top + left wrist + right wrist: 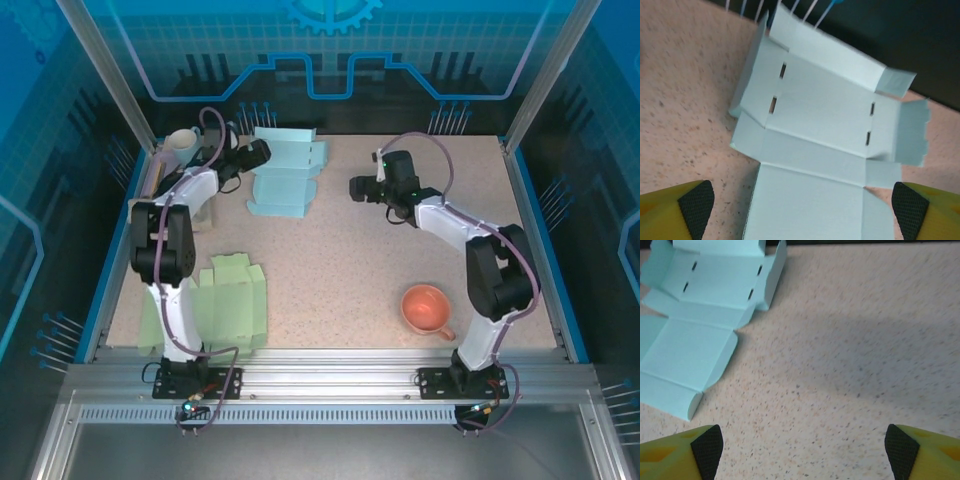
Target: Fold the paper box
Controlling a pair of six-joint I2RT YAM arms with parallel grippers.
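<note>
A pale blue paper box [285, 178], not yet folded, lies opened out on the speckled table [350, 250] at its far side, between the two arms. The left jaws stand wide and released, gripping nothing. Seen from the left wrist, the box [815, 130] lies straight ahead of and below them, its nearest panel reaching into the gap between the two black pads [696, 206]; whether either pad touches the card cannot be told. Several of the side flaps stand partly raised along their creases (four short slots are cut along the edges of the middle panel), while the nearer panels lie flat. The right jaws are likewise spread and hold nothing, their pads [707, 447] set over bare table. From them the box [690, 320] lies ahead and off to the left of the wrist view, apart from both pads. Back from the left jaws, towards that arm's base, a flat sheet of green card [235, 300] lies on the table, and a white cup [182, 143] stands off to their side at the far left corner. Back from the right jaws, near that arm's base, sits an orange cup [427, 307].
</note>
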